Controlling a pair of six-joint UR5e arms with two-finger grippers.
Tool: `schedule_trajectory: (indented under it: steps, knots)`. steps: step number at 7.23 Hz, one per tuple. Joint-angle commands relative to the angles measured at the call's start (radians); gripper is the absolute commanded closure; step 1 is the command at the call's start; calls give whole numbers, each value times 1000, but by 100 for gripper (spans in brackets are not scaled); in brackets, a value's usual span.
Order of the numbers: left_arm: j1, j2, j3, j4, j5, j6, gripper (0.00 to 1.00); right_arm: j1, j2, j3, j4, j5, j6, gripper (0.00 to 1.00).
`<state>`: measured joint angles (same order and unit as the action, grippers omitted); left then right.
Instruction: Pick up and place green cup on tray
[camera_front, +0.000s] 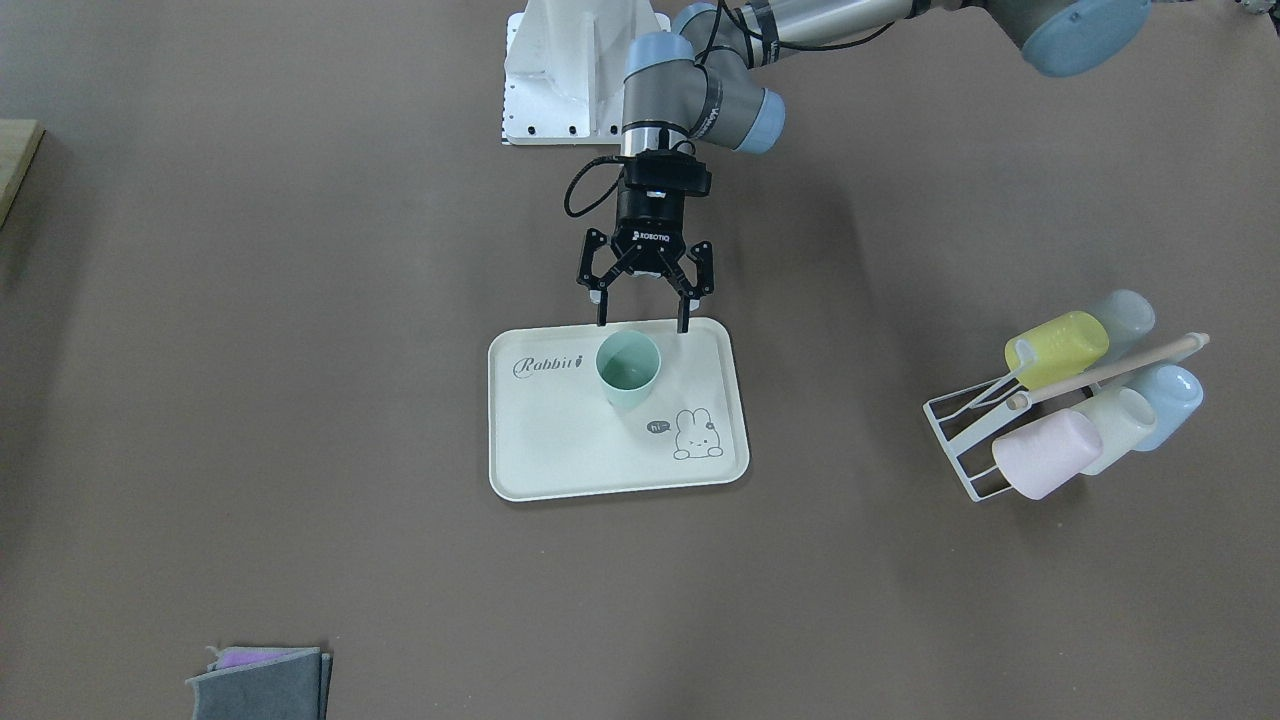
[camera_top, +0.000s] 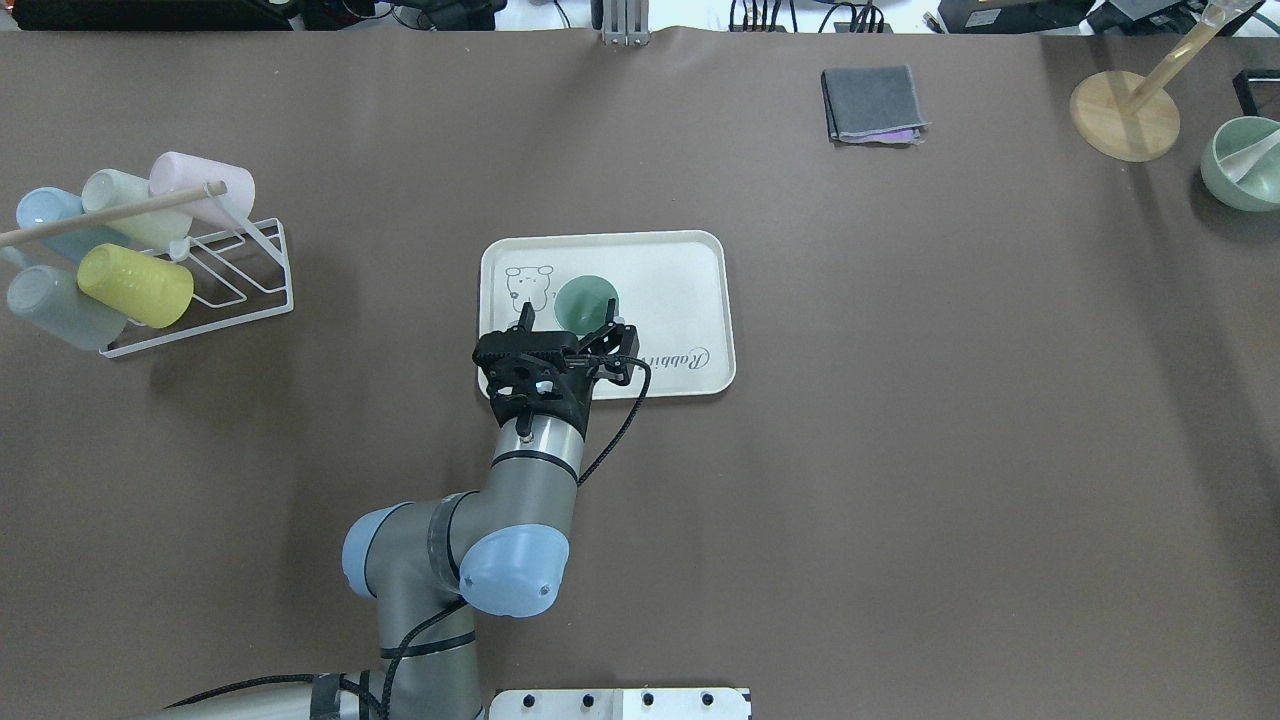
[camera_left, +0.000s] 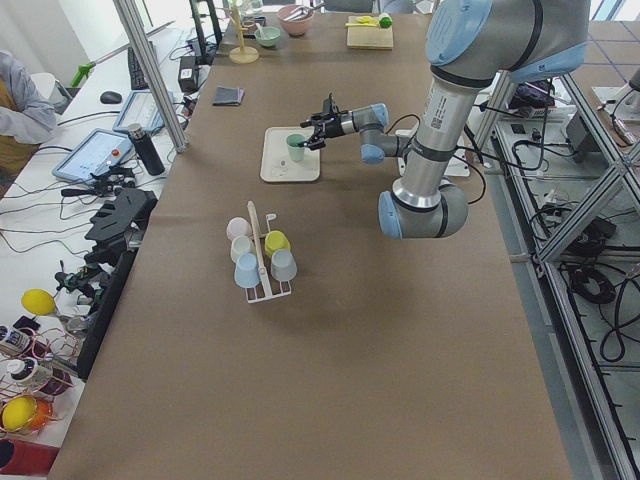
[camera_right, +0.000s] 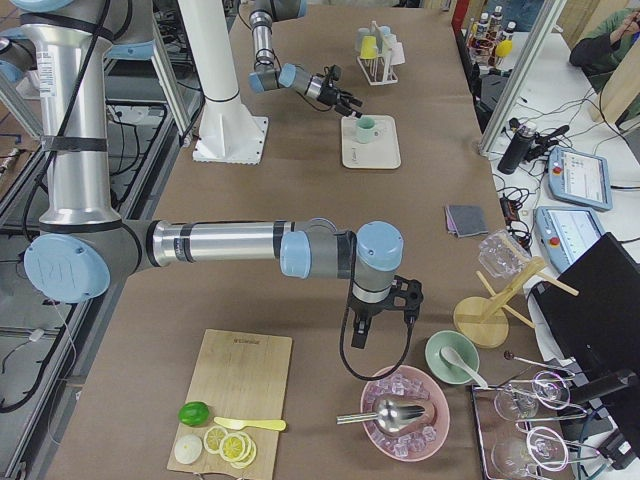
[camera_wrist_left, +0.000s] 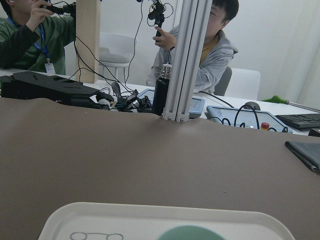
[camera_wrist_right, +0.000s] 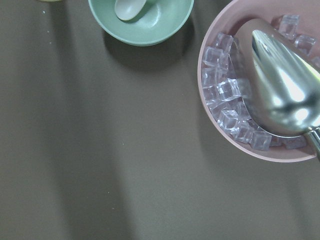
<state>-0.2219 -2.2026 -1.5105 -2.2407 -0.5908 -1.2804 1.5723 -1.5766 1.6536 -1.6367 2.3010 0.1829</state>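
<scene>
The green cup (camera_front: 628, 368) stands upright on the cream tray (camera_front: 560, 450), near its "Rabbit" script. In the overhead view the cup (camera_top: 585, 300) sits mid-left on the tray (camera_top: 680, 290). My left gripper (camera_front: 643, 325) is open and empty, with its fingertips just on the robot's side of the cup and slightly above the rim; it also shows in the overhead view (camera_top: 566, 318). The left wrist view shows the cup's rim (camera_wrist_left: 190, 233) and the tray's edge (camera_wrist_left: 100, 220) only along its bottom. My right gripper (camera_right: 385, 310) hangs over the table far from the tray; it is open.
A white wire rack (camera_top: 200, 290) with several pastel cups lies to the robot's left. A folded grey cloth (camera_top: 872, 103), a wooden stand (camera_top: 1125, 115) and a green bowl with a spoon (camera_top: 1245, 165) are at the far right. A pink bowl of ice (camera_wrist_right: 260, 100) lies under the right wrist.
</scene>
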Motion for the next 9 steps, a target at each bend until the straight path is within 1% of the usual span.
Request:
schedule_trajectory:
  steps: [1, 2, 3, 4, 6, 7, 9]
  knots:
    - [-11, 9, -83, 3, -67, 71, 1, 0, 1, 0, 0, 0, 0, 0]
    - [-23, 26, -126, 1, -127, 160, 1, 0, 1, -1, 0, 0, 0, 0]
    - [-66, 52, -166, 1, -232, 229, 1, 0, 1, -2, 0, 0, 1, 0]
    - [-111, 50, -178, 0, -312, 275, 1, 0, 1, -2, 0, 0, 1, 0]
    - [-167, 44, -178, 4, -438, 308, 1, 0, 1, -2, 0, 0, 1, 0]
    - [-209, 44, -175, 18, -519, 312, 1, 0, 1, -3, 0, 0, 0, 0]
    - [-366, 53, -175, 123, -787, 358, 1, 0, 3, -3, 0, 0, 0, 0]
